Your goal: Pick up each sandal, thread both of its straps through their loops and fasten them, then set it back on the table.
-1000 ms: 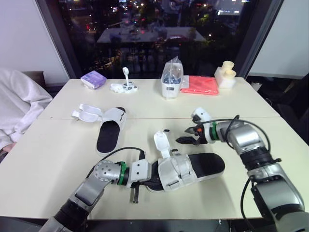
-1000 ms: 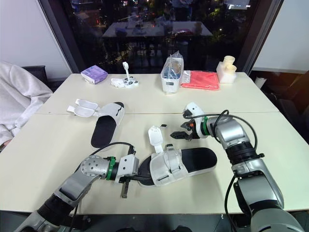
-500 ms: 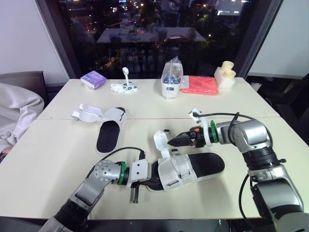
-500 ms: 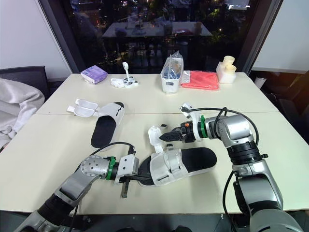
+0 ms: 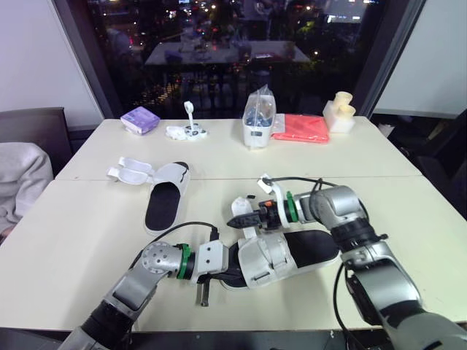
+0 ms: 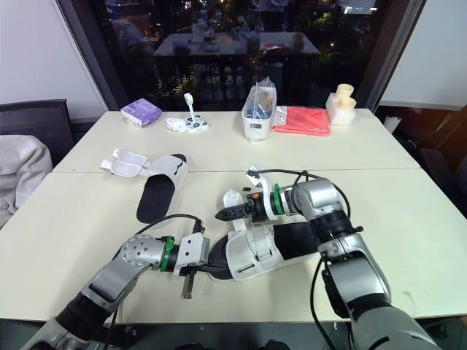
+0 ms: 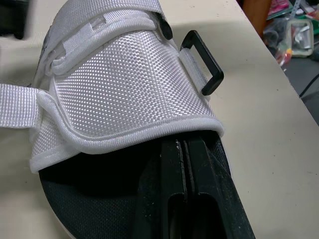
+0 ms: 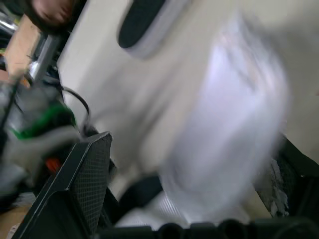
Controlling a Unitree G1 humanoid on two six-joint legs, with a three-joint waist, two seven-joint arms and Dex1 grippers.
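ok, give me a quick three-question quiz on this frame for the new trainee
1. True or false: the far sandal has both straps fastened.
2. What is the right hand closest to? A) the red cloth B) the loose upright strap of the near sandal C) the purple box
3. Fill in: the left hand is tucked into the near sandal at its ____ end.

Key: 1 false, its straps lie open beside it. 2 B. 3 toe.
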